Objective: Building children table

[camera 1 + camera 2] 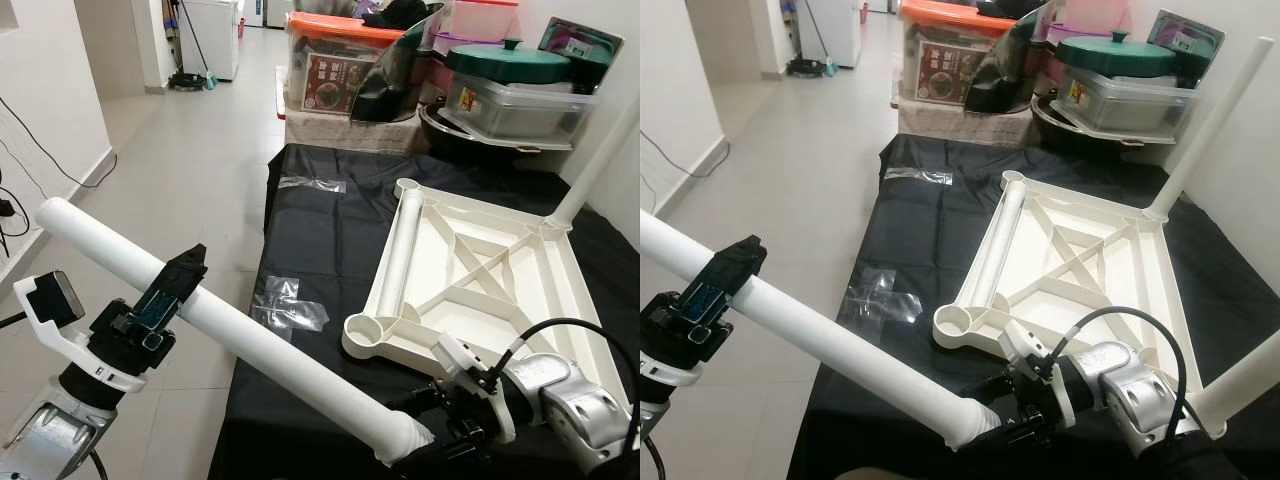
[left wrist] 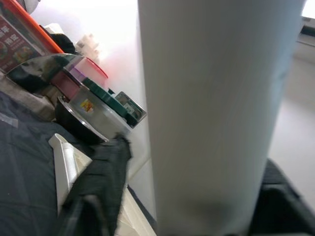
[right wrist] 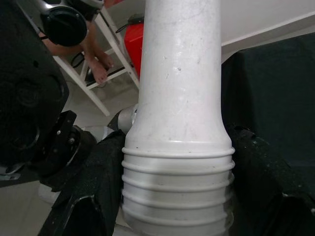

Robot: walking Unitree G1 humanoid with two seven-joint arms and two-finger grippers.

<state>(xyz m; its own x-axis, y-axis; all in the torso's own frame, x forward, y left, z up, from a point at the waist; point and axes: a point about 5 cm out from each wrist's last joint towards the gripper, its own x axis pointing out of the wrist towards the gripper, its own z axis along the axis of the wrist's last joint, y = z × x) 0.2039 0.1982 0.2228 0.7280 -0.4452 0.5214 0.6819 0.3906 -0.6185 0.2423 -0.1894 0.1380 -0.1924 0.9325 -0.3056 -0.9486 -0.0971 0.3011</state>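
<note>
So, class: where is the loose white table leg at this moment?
In the left eye view the table leg runs diagonally across the foreground, held by the left end effector and, at its threaded end, the right end effector, just before the upturned tabletop.

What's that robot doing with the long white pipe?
It is putting together a small table. Both grippers hold one white table leg: the left gripper around its middle, the right gripper at its ribbed end. The white tabletop lies upside down on a black sheet, with one leg already standing at its far corner and the near socket open.
</note>
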